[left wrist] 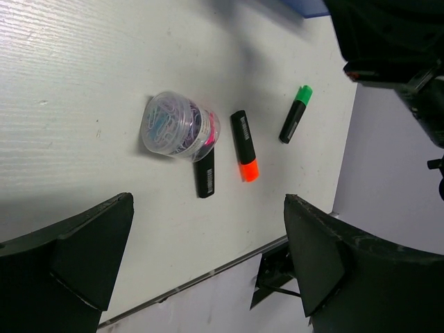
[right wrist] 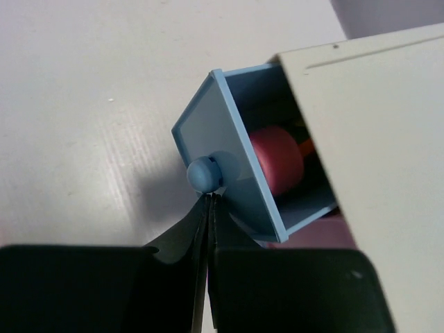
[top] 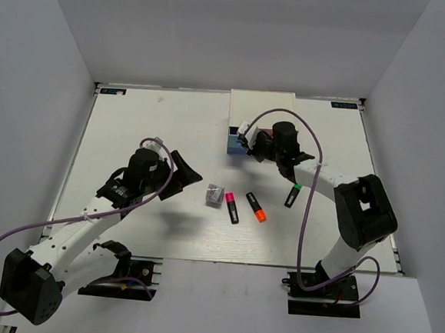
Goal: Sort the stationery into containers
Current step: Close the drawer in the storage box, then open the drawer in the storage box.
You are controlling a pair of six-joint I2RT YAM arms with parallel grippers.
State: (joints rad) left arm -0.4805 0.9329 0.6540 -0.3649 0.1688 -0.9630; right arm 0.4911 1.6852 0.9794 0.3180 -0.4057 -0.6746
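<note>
My left gripper is hanging over the white table with its jaws spread wide, holding nothing. Just ahead of it a clear tub of paper clips is lying on its side, close beside the pink highlighter. The orange highlighter is lying just beside that one and the green highlighter a little apart. All three are resting flat on the table. Further right, my right gripper is pressing its fingertips together, closed, right under the round knob of the light blue drawer. The drawer is sticking partly out of the white cabinet, and a pink cylinder is sitting inside it.
</note>
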